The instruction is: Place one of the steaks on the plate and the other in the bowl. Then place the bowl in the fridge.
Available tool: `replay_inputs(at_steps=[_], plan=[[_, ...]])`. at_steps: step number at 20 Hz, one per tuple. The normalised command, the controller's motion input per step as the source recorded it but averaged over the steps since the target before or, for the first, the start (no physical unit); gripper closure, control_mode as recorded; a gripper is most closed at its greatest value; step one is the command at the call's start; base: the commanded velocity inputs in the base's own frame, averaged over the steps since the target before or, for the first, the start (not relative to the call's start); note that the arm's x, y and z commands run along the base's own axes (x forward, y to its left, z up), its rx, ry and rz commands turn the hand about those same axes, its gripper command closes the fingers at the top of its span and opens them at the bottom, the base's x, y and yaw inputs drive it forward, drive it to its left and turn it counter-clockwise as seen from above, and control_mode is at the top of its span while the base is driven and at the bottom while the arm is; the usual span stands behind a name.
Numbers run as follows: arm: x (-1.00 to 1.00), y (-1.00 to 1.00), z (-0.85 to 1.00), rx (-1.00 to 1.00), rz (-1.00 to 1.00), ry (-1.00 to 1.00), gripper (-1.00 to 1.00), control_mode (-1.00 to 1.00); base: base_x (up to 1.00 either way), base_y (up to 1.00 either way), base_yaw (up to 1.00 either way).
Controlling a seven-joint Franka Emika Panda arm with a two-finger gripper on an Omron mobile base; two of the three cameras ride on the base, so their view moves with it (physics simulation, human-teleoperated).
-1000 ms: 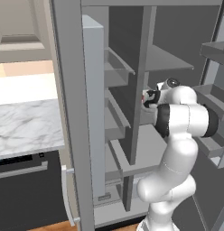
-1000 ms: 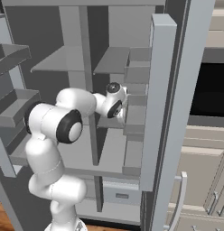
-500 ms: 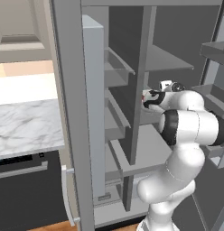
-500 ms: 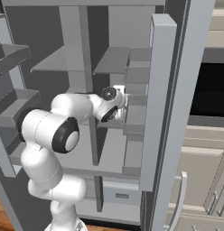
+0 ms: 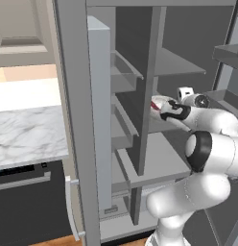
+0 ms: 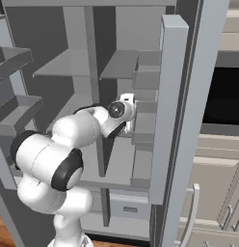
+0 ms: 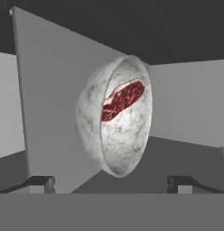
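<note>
A: Where does the bowl [image 7: 114,116] sit right now?

B: Inside the open fridge [image 5: 140,120], at the middle shelf [image 5: 161,158] level. In the hand view it lies straight ahead of the end effector [image 7: 111,182], between the lines of the two finger tips [image 7: 39,182] and clear of both.

A: And the steak?

B: The marbled steak [image 7: 123,99] is in the bowl (the bowl's mouth faces right in that view, but the camera rolls with the hand, so I judge the bowl is upright on the shelf rather than tipped).

A: Is the end effector holding anything?

B: No. The fingers are spread wide with nothing between them, so the bowl looks released.

A: What does the next move turn on?

B: The bowl is directly along the approach axis, deeper into the fridge. Pulling out should go straight back along that line; any sideways drift risks a finger clipping the rim or the divider wall [image 7: 55,103] beside it.
</note>
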Motion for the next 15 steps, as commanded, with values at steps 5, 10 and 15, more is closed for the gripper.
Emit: replay_inputs(at_steps=[5,10,15], plan=[[-0.42,0.38,0.54,0.00,0.00,0.00,-1.00,-1.00,0.00,0.00,0.00],[-0.35,0.33,0.77,0.00,-0.01,0.00,-1.00,-1.00,0.00,0.00,0.00],[-0.48,0.11,0.48,0.00,-0.12,0.02,-1.00,-1.00,0.00,0.00,0.00]])
